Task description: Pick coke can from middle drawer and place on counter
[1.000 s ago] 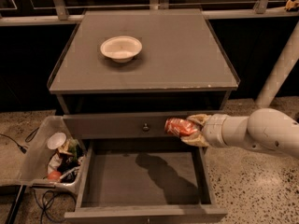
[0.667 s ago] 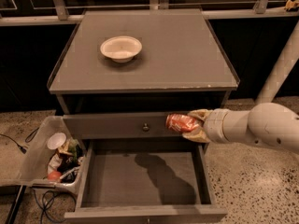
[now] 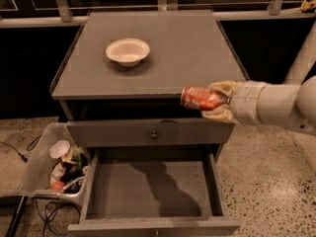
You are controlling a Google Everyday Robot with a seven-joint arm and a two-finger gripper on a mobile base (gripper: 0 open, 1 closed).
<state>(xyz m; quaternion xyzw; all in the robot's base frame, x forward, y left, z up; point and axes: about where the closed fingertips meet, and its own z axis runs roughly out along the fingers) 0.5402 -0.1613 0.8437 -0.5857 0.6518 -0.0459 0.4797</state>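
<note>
The coke can (image 3: 197, 98), red with white lettering, lies on its side in my gripper (image 3: 215, 101), which is shut on it. The gripper holds the can in the air at the level of the counter's front edge, near the right front corner. The counter (image 3: 187, 53) is a flat grey cabinet top. The middle drawer (image 3: 148, 186) is pulled out below, a shallow grey box with a bare bottom; a shadow falls on it. My white arm comes in from the right.
A white bowl (image 3: 128, 51) stands on the counter at the left middle. A shut drawer front with a round knob (image 3: 154, 134) sits above the open drawer. A clear bin (image 3: 59, 167) of clutter stands on the floor at the left. A white post rises at the right.
My gripper has lifted the coke can from in front of the upper drawer front to the level of the counter's front edge.
</note>
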